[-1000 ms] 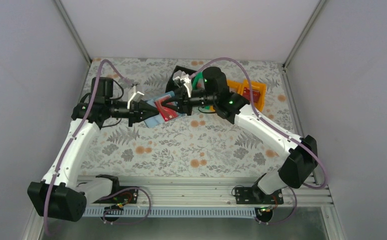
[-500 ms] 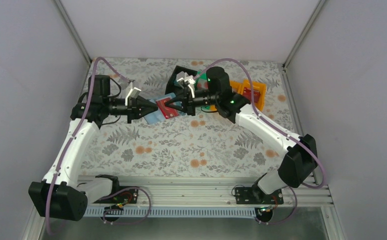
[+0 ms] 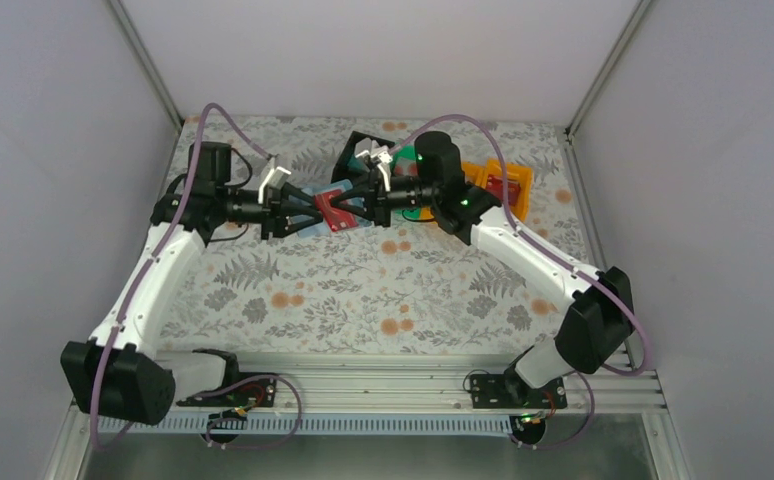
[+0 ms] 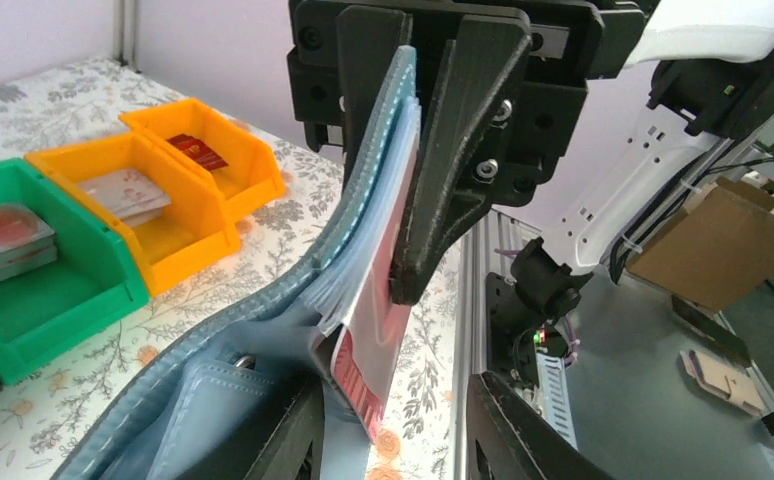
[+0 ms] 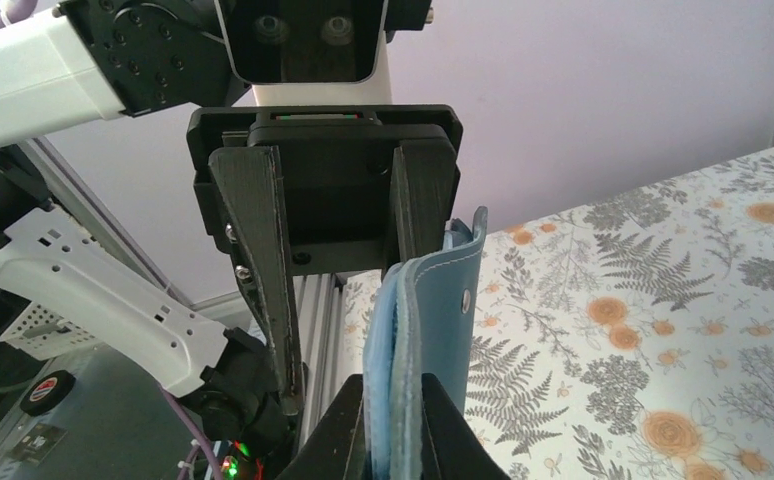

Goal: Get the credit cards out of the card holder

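Over the far middle of the flower-patterned table (image 3: 363,290), two arms meet nose to nose just left of a black bin (image 3: 356,150). Green (image 4: 33,290) and orange bins (image 4: 148,215) stand to its right.

The card holder (image 5: 418,320) hangs on edge between them, off the cloth. The right gripper (image 5: 400,425) is clamped tight on its folded blue layers. The left gripper (image 4: 400,435) faces it with jaws parted and nothing in its grasp, one finger on either side of a pale, red-edged card (image 4: 365,385) poking from the pockets.

The step in hand looks like the first pull. It would go best if the left fingers close on the card alone, clear of the soft pocket lip. The draw should then run straight along the slot while the right keeps its pinch. Catching the wallet fabric too would likely drag the whole holder.

Much is unclear. The left wrist view cuts off the lower pockets, so the number of cards inside cannot be told. Whether either left finger touches the card is hard to judge. From above, the grippers cover most of the wallet, leaving a red card face (image 3: 340,218) and patches of light blue showing.
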Available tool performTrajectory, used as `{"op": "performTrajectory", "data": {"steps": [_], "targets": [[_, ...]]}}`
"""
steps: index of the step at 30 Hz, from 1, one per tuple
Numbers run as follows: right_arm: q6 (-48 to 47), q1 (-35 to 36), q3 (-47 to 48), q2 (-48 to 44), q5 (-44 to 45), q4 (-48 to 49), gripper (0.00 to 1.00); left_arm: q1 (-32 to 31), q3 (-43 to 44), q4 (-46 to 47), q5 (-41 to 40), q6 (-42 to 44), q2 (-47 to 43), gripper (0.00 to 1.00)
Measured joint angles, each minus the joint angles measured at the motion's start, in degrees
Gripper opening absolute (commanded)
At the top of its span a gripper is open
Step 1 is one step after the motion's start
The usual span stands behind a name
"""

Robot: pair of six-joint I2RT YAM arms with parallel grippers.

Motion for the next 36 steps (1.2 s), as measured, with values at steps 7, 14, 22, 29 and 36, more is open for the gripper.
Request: {"op": "performTrajectory", "data": {"steps": [7,14,22,29,36], "targets": [[0.0,-0.5,0.1,0.5,0.6,-0.5,0.04,-0.5,3.8,-4.7,-0.2,2.2,4.5,0.16],[0.2,-0.5,0.7,-0.2,1.2,-1.2,0.04,-0.5,6.3,-7.6,-1.1,4.3,5.1,0.02],[0.9,0.5,0.6,-0.7,2.8,-0.4,0.18,-1.9,6.2,-4.7,-2.5,1.9,3.5,0.02],[0.9,0.9,-0.4,-1.5,2.8,0.0,0.2,-2.1,5.3,-3.4,-5.8,1.7,0.4,0.02],[0.8,-0.2,-2.4,-3.9,3.2,-0.5,0.18,-1.5,4.3,-3.5,-9.6,2.6,-0.8,0.02]]}}
